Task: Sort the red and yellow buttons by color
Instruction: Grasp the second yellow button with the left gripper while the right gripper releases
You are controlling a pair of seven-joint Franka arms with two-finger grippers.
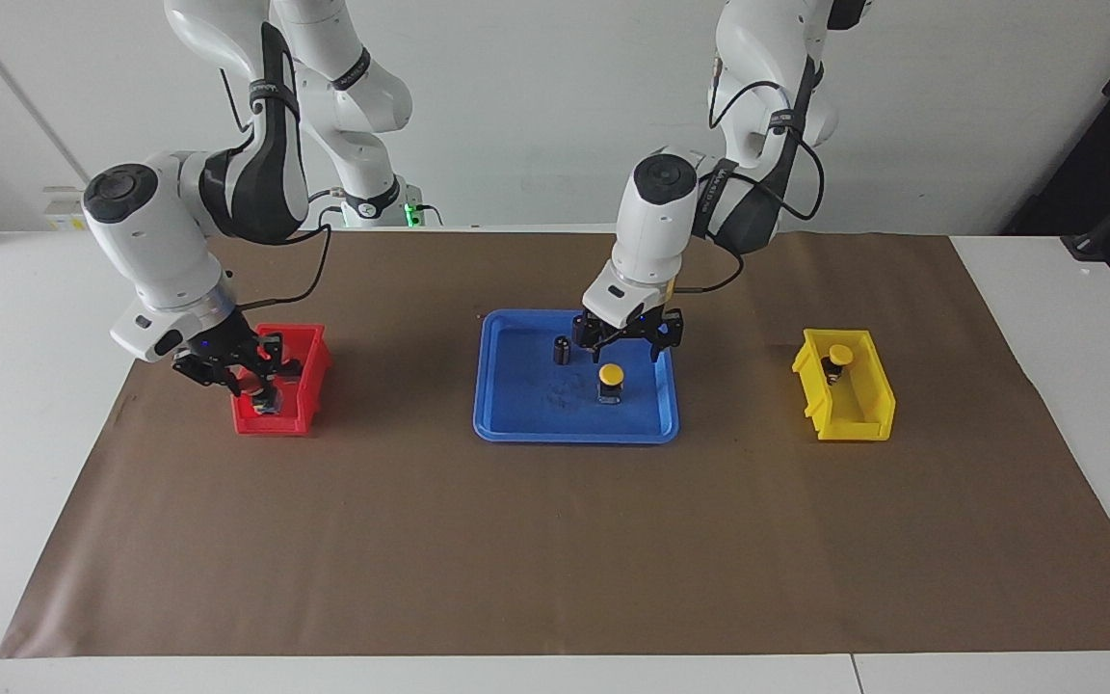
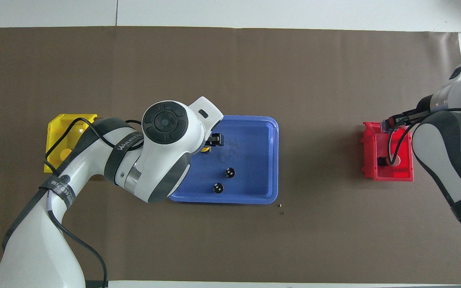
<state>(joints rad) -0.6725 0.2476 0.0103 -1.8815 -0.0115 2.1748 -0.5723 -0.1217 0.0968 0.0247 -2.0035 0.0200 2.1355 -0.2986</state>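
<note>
I'd pinch the light, rigid yellow button point(image 1: 610, 378) by its black body — left gripper point(image 1: 626, 339) spread wide just above it; right gripper point(image 1: 245, 372) clamps a red button point(image 1: 259, 390).

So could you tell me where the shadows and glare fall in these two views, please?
Facing view: soft even light, a faint shadow on the mat beside the red bin, none sharp. Overhead view: the left arm hides most of the yellow button on the blue tray; a dim shadow lies beside the yellow bin; no strong glare.
</note>
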